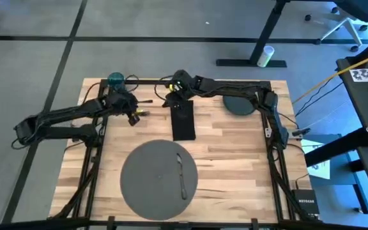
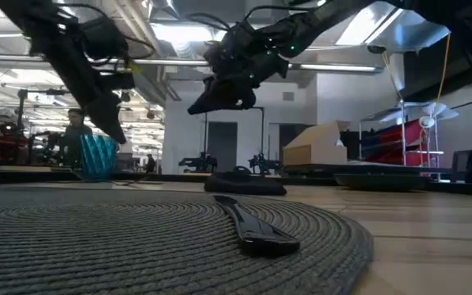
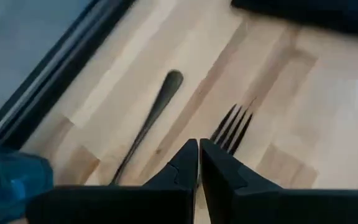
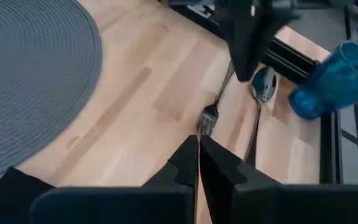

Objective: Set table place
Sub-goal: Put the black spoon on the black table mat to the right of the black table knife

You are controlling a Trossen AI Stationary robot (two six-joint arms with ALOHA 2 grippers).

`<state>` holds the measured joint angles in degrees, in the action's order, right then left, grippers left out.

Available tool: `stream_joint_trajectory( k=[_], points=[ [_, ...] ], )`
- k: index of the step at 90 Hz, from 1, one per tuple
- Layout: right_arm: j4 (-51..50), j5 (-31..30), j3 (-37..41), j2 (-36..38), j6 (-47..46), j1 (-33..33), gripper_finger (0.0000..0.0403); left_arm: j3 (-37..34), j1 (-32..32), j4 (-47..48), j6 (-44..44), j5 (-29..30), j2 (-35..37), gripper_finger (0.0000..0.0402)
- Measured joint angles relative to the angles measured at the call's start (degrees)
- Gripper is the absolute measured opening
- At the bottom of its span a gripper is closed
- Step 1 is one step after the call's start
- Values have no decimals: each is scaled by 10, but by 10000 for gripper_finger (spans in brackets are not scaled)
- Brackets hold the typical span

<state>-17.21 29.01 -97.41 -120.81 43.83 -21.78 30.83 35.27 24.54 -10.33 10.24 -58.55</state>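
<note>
On the light wood table (image 1: pixel 229 150) a round grey mat (image 1: pixel 158 176) lies near the front edge, with a metal utensil (image 1: pixel 181 176) on it. A black napkin (image 1: pixel 183 121) lies flat behind the mat, and a dark plate (image 1: pixel 240 104) sits at the far right. At the far left stands a teal cup (image 1: pixel 115 79). A fork (image 4: pixel 209 118) and a spoon (image 4: pixel 263 84) lie on the wood between cup and napkin. My left gripper (image 3: pixel 197 155) hovers shut above the fork's tines (image 3: pixel 232 127). My right gripper (image 4: pixel 197 155) hangs shut over the napkin's far end.
Black frame rails (image 1: pixel 203 82) run along the table's far edge and sides. Bare wood lies to the right of the mat and napkin. In the low view, a person (image 2: pixel 76 135) is in the room beyond the table.
</note>
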Motion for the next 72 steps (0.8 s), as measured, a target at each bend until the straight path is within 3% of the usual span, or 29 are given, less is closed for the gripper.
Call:
stream_joint_trajectory(
  k=[37, 72],
  points=[
    [-97, 2, -25, 2, 46, 0, 75, 113, 74, 118, -161, -22, -198, 0],
    [-105, 2, -25, 2, 56, 0, 81, 152, 146, 125, -267, -21, -306, 0]
  ],
)
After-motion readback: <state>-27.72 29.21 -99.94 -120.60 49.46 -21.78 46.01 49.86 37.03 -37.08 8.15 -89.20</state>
